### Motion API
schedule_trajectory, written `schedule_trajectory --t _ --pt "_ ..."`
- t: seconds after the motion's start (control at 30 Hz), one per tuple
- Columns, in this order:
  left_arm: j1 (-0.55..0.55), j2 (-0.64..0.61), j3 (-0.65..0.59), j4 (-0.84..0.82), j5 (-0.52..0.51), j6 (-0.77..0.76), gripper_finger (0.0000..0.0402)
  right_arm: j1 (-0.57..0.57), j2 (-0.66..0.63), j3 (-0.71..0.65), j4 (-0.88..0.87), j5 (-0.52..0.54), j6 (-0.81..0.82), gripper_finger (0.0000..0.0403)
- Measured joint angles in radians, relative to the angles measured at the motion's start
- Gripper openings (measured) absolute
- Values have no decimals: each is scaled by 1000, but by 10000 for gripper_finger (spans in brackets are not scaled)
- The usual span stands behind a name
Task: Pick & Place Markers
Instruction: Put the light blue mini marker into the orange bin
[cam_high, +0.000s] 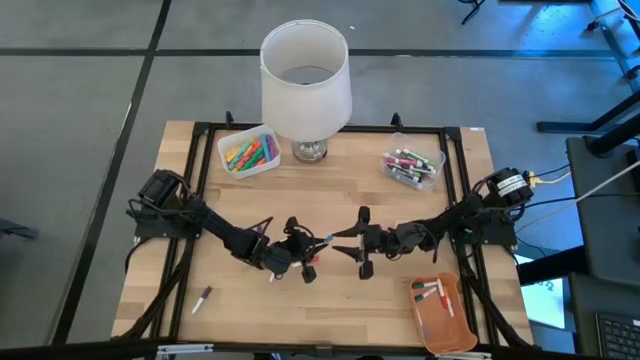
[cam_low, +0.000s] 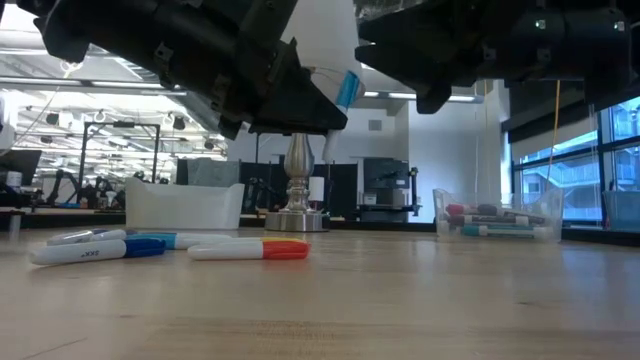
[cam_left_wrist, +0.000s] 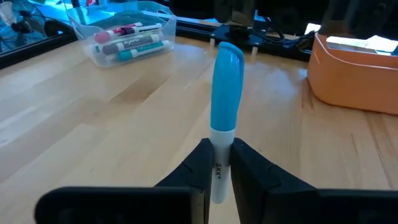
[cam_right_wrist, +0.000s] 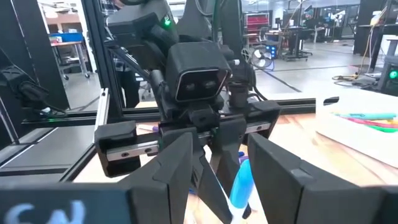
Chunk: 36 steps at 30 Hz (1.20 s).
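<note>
from above, my left gripper (cam_high: 300, 262) and right gripper (cam_high: 362, 256) face each other mid-table, arms bent inward. low down, both hang above the wood, their bodies cut off. my left wrist shows fingers (cam_left_wrist: 193, 171) clamped on a blue-capped marker (cam_left_wrist: 224, 106). my right wrist shows my jaws apart, empty, the marker's barrel partly hidden.

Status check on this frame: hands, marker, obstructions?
Left hand shut on blue-capped marker, mid-table. Right hand open, facing it. Nothing between them.
</note>
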<state>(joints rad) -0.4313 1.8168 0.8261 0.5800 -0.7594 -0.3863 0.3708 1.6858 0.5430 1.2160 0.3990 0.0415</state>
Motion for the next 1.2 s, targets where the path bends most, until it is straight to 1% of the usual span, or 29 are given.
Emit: schedule_trajectory --t 0.1,0.23,0.33,0.37,0.5,0.57,0.77,0.93,1.1,1.2 --pt "0 0 0 0 0 0 39 0 0 0 0 -4 1 154" --pt "0 0 0 0 0 6 40 0 0 0 0 -42 3 154" --pt "0 0 0 0 2 7 37 0 0 0 0 -44 3 154" --pt "1 0 0 0 7 8 37 0 0 0 1 -44 3 154" --pt "11 0 0 0 88 45 41 0 0 0 30 -43 11 154" --pt "15 0 1 0 105 59 41 0 0 0 49 -43 11 154" --pt "28 0 1 16 104 63 37 0 1 0 39 -43 26 154" --pt "30 0 1 75 131 118 40 0 21 0 42 -41 33 154" --pt "27 -1 2 113 156 149 37 0 38 1 35 -14 43 154" --pt "28 -1 2 105 159 162 40 -1 38 0 39 -2 46 154"
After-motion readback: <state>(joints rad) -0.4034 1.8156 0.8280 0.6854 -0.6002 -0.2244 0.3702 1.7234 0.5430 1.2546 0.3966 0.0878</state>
